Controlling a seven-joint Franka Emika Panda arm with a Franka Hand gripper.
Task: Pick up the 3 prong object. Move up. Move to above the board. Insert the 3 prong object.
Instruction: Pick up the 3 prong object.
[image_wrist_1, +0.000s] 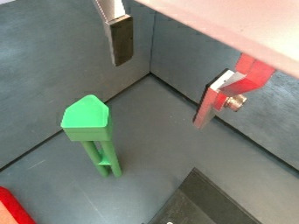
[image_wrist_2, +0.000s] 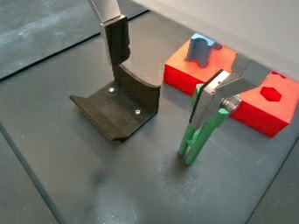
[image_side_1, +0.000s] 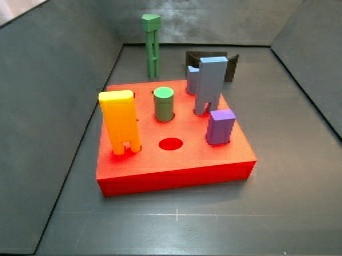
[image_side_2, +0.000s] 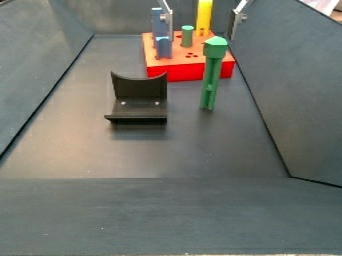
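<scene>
Because the gripper (image_wrist_2: 163, 83) hangs spread and empty above the 3 prong object (image_side_2: 211, 72), standing free at the fixture's (image_side_2: 136, 98) three o'clock near the board (image_side_2: 187, 66), a skewed descent could topple it.

Both wrist views look steeply down past the gripper's (image_wrist_1: 163, 74) silver-plate fingers — close range, dark floor. Both side views sit higher, farther out, at opposite ends: one has the large flat red board (image_side_1: 174, 160) in front, the other behind the tall slim green 3 prong object (image_side_2: 211, 73). All four share the 3 prong object.
</scene>
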